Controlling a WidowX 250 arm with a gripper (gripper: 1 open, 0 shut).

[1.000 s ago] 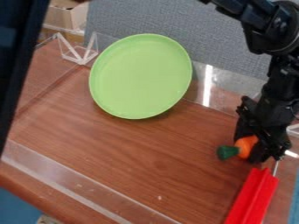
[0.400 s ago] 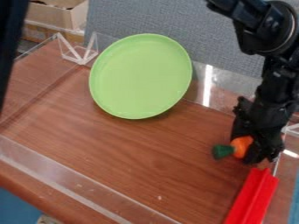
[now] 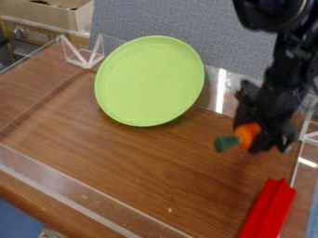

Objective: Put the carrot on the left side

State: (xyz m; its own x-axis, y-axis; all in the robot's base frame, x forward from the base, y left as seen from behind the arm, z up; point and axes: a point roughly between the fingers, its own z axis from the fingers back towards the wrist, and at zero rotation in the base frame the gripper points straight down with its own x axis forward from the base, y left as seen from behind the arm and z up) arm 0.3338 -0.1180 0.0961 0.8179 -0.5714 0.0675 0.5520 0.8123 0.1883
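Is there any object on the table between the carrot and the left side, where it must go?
The gripper holds the carrot above the table. The bare wood to its left looks free; the green plate leans further back, not clearly in the way.

Carrot (image 3: 239, 138), in the fingers (image 3: 255, 130), now higher and further left.

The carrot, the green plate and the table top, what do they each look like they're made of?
The carrot, held in the claw, looks like moulded plastic or rubber: flat, even orange with a dark green stub. The green plate looks like smooth plastic, uniform in colour with a soft sheen. The table top looks like wood or wood-grain laminate: reddish brown with streaked grain and a slight gloss.
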